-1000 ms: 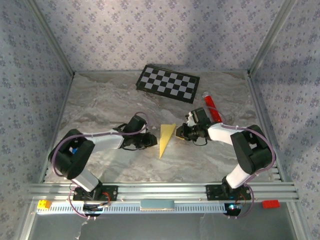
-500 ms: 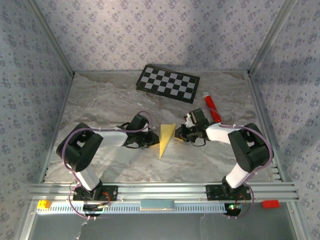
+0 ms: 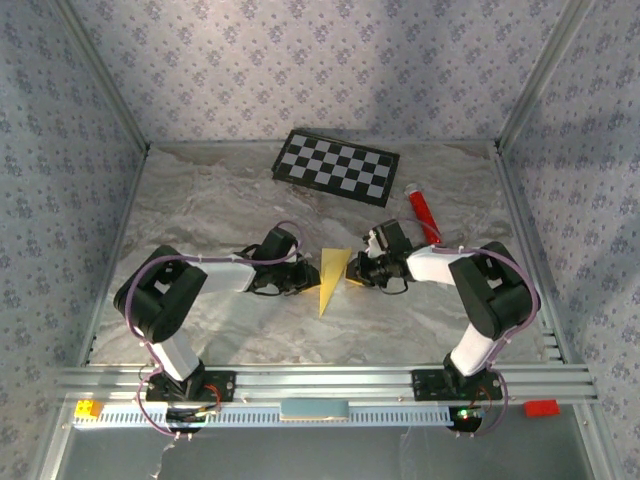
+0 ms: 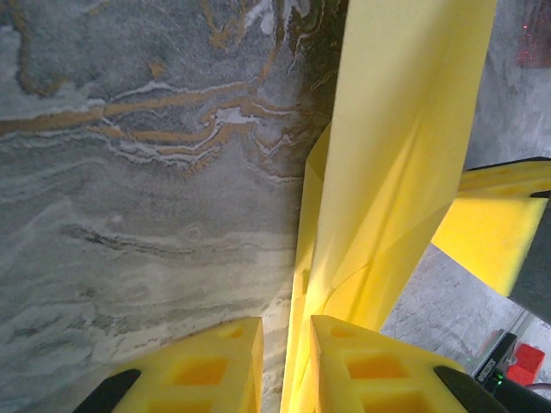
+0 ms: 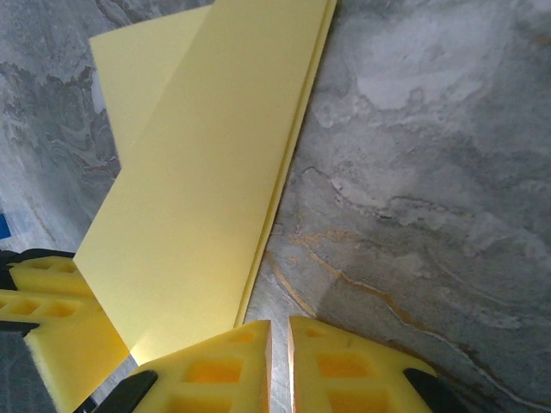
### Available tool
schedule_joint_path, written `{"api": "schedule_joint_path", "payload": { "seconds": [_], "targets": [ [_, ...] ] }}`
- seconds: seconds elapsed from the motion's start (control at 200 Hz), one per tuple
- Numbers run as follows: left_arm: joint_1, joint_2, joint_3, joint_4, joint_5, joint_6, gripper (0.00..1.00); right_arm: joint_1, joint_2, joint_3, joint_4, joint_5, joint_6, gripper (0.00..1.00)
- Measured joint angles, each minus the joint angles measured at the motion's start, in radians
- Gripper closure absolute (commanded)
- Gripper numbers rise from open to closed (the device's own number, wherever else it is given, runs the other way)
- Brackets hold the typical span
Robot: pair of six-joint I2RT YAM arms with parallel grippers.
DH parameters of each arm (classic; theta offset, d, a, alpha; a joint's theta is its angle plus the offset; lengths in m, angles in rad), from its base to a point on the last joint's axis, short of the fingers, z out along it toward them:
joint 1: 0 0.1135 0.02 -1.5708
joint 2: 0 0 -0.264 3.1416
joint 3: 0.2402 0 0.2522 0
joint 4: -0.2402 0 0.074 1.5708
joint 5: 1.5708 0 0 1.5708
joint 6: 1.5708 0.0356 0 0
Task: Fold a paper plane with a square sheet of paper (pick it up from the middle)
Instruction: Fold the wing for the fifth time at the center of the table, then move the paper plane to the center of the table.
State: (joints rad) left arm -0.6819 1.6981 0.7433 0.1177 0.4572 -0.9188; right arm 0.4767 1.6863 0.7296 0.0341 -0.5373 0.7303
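The pale-yellow paper plane (image 3: 330,278) lies mid-table as a narrow dart, point toward me. My left gripper (image 3: 308,275) sits low at its left edge. In the left wrist view the folded paper (image 4: 396,172) runs into the narrow gap of that gripper (image 4: 287,331) and rests against the right finger, the jaws nearly together on it. My right gripper (image 3: 354,272) is at the paper's right edge. Its jaws (image 5: 280,331) stand almost together over bare table, and the paper (image 5: 198,189) lies just left of them.
A black-and-white checkerboard panel (image 3: 337,165) lies at the back. A red tube (image 3: 421,212) lies behind the right arm. Patterned walls close in the marble table (image 3: 200,200) on three sides. An aluminium rail (image 3: 320,382) runs along the near edge.
The left arm's elbow has swung inward and its gripper has slid right onto the paper's edge. The right gripper has edged left toward the paper. The paper has stayed put.
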Motion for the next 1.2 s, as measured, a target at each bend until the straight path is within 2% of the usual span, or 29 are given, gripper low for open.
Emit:
{"api": "schedule_joint_path", "payload": {
  "seconds": [0.625, 1.204],
  "targets": [
    [-0.039, -0.014, 0.000, -0.011, -0.076, -0.007, 0.71, 0.000, 0.005, 0.009, -0.008, 0.011, 0.003, 0.86],
    [-0.055, -0.032, -0.002, 0.003, -0.079, -0.007, 0.72, 0.000, 0.005, 0.009, -0.008, 0.011, 0.003, 0.86]
  ]
}}
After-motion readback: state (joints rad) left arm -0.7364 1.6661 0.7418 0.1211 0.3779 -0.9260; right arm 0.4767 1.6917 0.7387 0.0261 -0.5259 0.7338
